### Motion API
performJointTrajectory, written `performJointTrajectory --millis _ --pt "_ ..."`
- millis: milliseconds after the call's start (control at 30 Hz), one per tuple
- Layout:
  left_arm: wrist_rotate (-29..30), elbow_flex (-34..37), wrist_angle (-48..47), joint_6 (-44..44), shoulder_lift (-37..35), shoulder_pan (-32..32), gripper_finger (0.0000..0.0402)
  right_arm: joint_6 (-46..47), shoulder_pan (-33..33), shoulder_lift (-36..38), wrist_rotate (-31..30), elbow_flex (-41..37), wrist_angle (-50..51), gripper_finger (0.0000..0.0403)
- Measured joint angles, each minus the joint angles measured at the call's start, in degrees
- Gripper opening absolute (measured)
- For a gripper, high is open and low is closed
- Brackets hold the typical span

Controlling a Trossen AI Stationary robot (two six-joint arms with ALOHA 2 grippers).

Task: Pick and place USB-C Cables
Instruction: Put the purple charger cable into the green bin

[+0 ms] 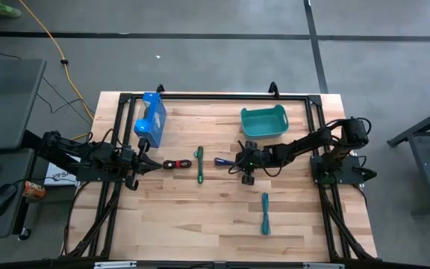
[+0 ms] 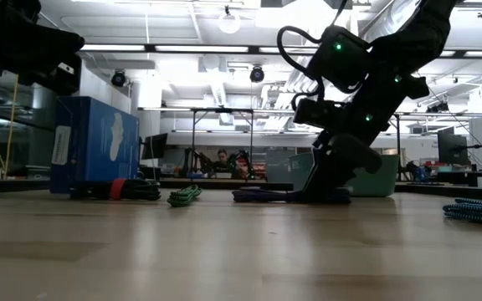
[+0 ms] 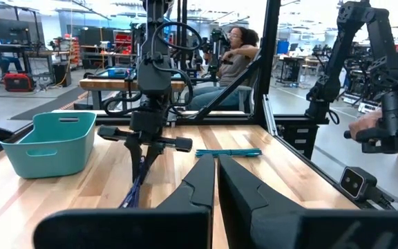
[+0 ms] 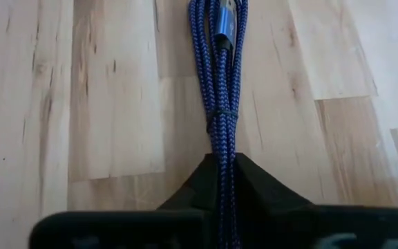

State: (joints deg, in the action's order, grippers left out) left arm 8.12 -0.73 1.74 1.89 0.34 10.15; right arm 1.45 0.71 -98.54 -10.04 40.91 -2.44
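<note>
The teal plastic bin (image 1: 263, 122) sits near the far edge of the wooden desk (image 1: 200, 217), right of centre; from above nothing shows inside it. The left wrist view shows its outer wall and the upper part of its inside far wall, not its floor. A bright blue box (image 1: 151, 119) stands upright near the far left corner.

Four USB-C cable bundles lie on the desk, all outside the bin. The red-and-black cable (image 1: 174, 164) lies just in front of the blue box. The green cable (image 1: 199, 164) lies beside it toward the middle, running front to back. The dark blue cable (image 1: 225, 161) lies near the centre, just in front of the bin. The teal cable (image 1: 265, 212) lies well apart from the others, toward the front right.

The right gripper (image 1: 246, 164) is down at the desk surface on the dark blue cable. In its wrist view the braided blue strands (image 4: 218, 83) run straight between the two dark fingers (image 4: 258, 183), which are closed around the bundle. The low view shows that arm leaning down to the bundle (image 2: 262, 196) on the desk.

The left gripper (image 1: 149, 165) hangs at the left side of the desk, close to the red-and-black cable, its fingers (image 3: 202, 183) pressed together and holding nothing.
</note>
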Motion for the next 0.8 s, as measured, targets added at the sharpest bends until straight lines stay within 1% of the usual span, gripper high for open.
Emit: performJointTrajectory --millis 133,267,367,433,533,600,700,800 --pt "0.0 0.0 0.0 0.0 0.0 0.0 0.0 -0.5 -0.1 0.0 0.6 0.0 0.0 0.0024" --pt "0.0 0.0 0.0 0.0 0.0 0.0 0.0 -1.5 -0.1 0.0 1.0 0.0 0.0 0.0008" --pt "0.0 0.0 0.0 0.0 0.0 0.0 0.0 -1.9 -0.1 0.2 1.2 0.0 0.5 0.0007" --pt "0.0 0.0 0.0 0.0 0.0 0.0 0.0 -1.9 -0.1 1.3 1.3 -0.1 2.8 0.0006" --pt "0.0 0.0 0.0 0.0 0.0 0.0 0.0 -1.3 -0.3 4.7 1.4 -0.5 7.8 0.0004" --pt "0.0 0.0 0.0 0.0 0.0 0.0 0.0 -0.3 -0.1 8.1 1.8 -2.0 8.0 0.0003" --pt "0.0 0.0 0.0 0.0 0.0 0.0 0.0 1.9 0.8 14.6 2.2 -6.0 4.3 0.0002" --pt "0.0 0.0 0.0 0.0 0.0 0.0 0.0 4.5 2.5 21.3 2.3 -12.7 -1.8 0.0001"
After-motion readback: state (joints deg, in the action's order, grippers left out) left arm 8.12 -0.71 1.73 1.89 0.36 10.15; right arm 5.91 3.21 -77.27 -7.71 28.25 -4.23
